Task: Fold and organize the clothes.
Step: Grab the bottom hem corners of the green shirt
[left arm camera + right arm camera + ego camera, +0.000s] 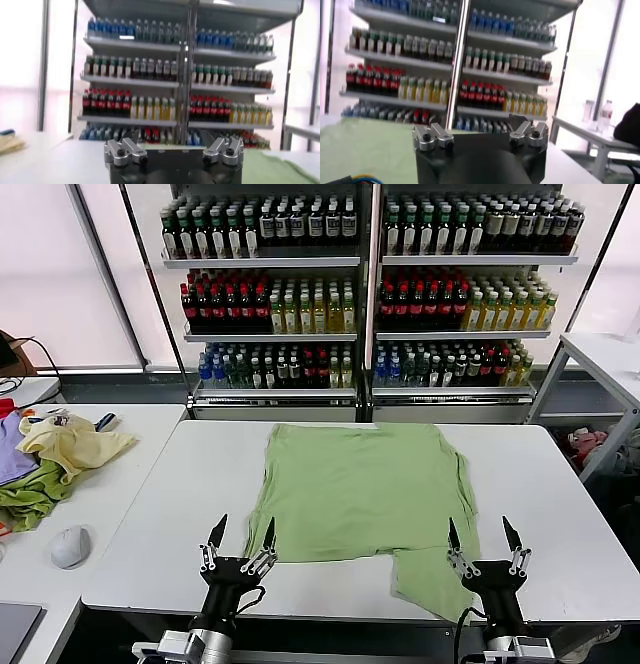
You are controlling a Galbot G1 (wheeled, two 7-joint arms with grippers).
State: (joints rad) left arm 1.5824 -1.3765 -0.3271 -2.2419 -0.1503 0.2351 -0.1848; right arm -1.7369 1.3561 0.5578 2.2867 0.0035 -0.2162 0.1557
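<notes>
The sage-green shirt lies flat mid-desk, one flap drooping over the near edge. Both hands, left hand and right hand, hover wide and empty at that edge. A shallow pinch could slip and bunch the soft fabric.

Main table: white top, carries one thing only.
Shirt: light green, lies flat at the centre, one part hangs over the 6 o'clock edge, slightly towards 5.
Side table: white, at 9 o'clock of the main table.
Clothes heap: yellow, green and purple, on the side table.
Mouse: grey, on the side table, near the heap.
</notes>
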